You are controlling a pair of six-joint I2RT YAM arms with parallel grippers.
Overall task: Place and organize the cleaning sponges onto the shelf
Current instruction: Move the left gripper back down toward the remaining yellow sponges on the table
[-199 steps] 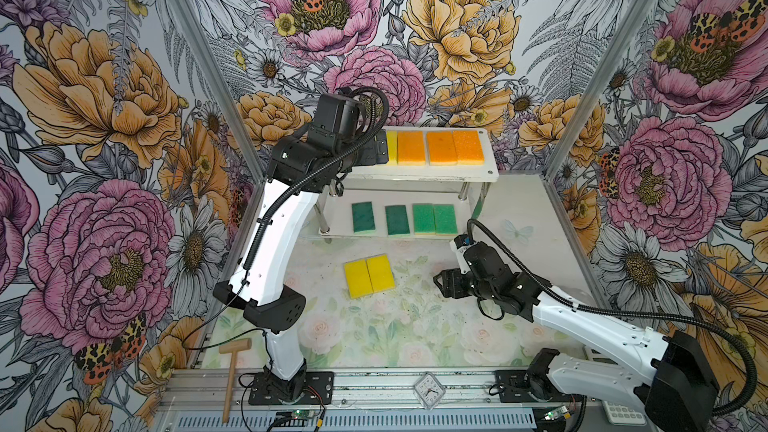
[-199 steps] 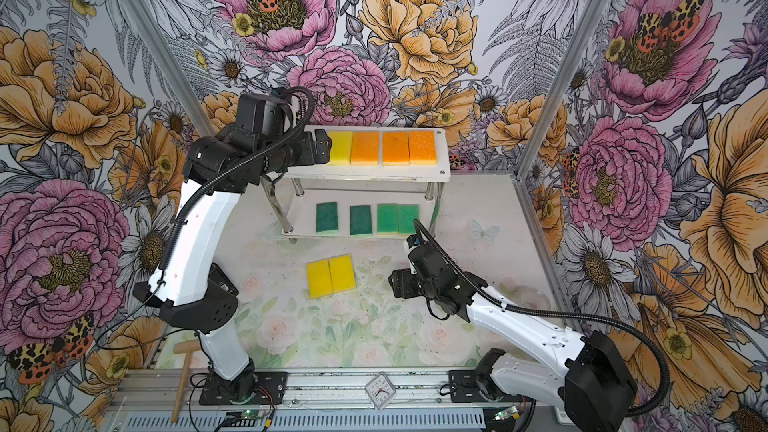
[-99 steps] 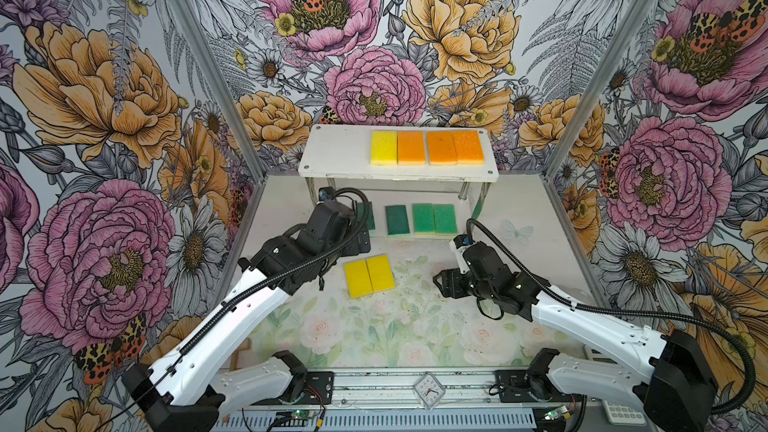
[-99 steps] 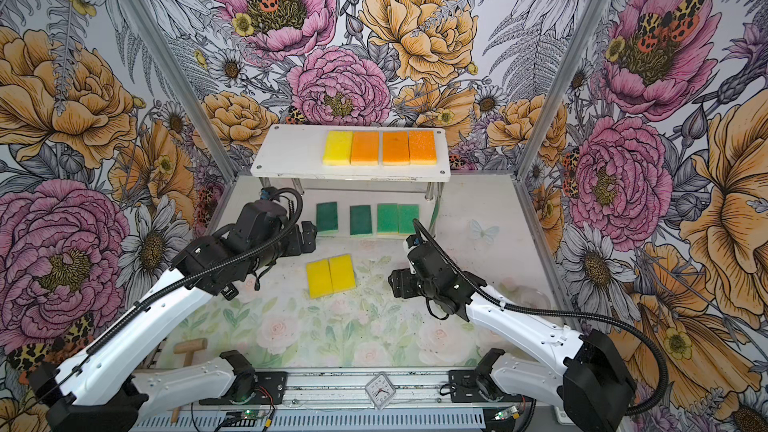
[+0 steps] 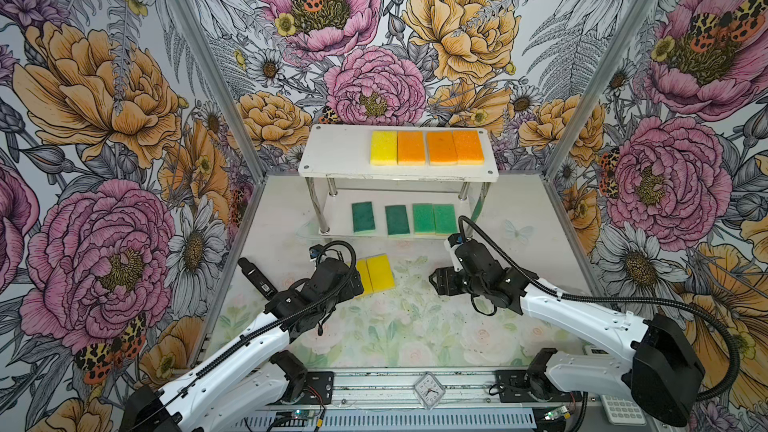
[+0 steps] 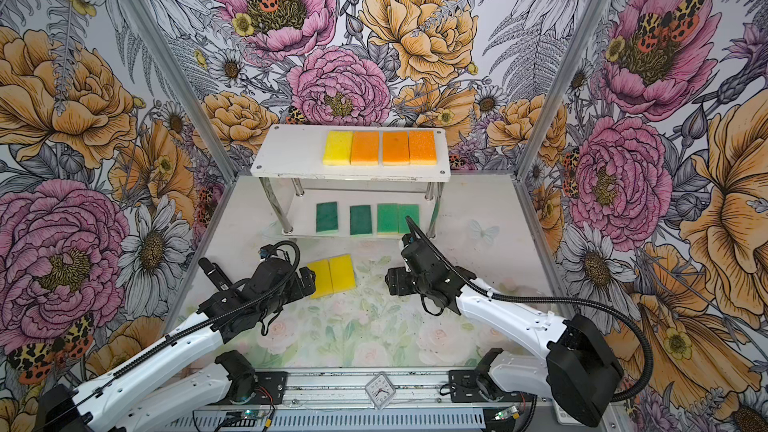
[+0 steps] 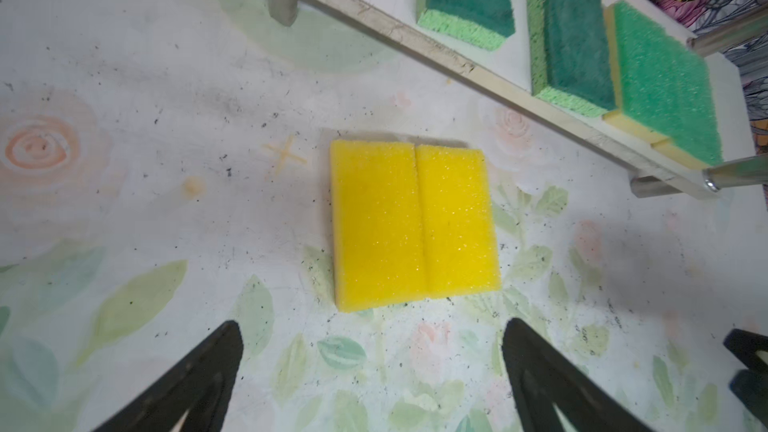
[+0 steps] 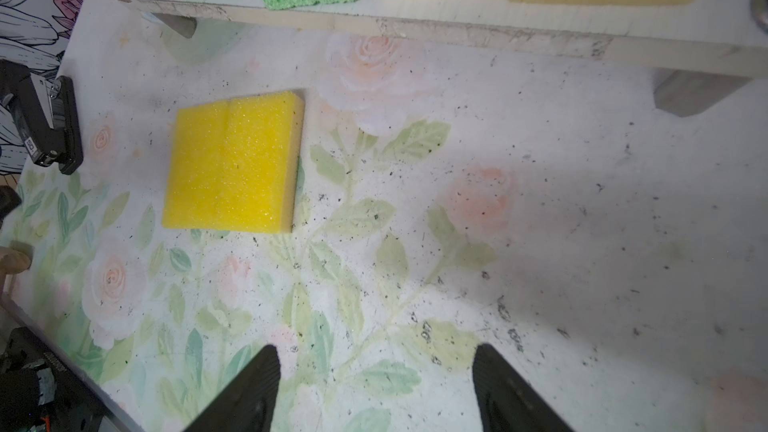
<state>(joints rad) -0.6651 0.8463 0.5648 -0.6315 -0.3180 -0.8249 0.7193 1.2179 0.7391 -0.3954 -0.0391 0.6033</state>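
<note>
Two yellow cleaning sponges point(image 5: 376, 278) point(image 6: 332, 276) lie side by side on the table in front of the shelf point(image 5: 336, 151) point(image 6: 291, 151). My left gripper point(image 5: 357, 284) point(image 7: 374, 326) stands open and empty just short of this pair point(image 7: 411, 226), low over the table. My right gripper point(image 5: 436, 280) point(image 8: 376, 349) is open and empty to the right of the pair point(image 8: 232, 164), well apart from it. The top board carries one yellow sponge point(image 5: 383, 147) and three orange sponges point(image 5: 440, 147). Several green sponges point(image 5: 399, 220) point(image 7: 573, 35) lie in a row on the lower board point(image 8: 457, 6).
The left third of the top board is bare. Chrome legs point(image 5: 316, 205) stand at the shelf's corners. Flowered walls close in the left, right and back. A metal rail point(image 5: 374, 384) with a small clock point(image 5: 429, 389) runs along the front edge.
My left arm has swung down from the shelf's top board to the table beside the two yellow sponges. The right arm has moved only slightly.
</note>
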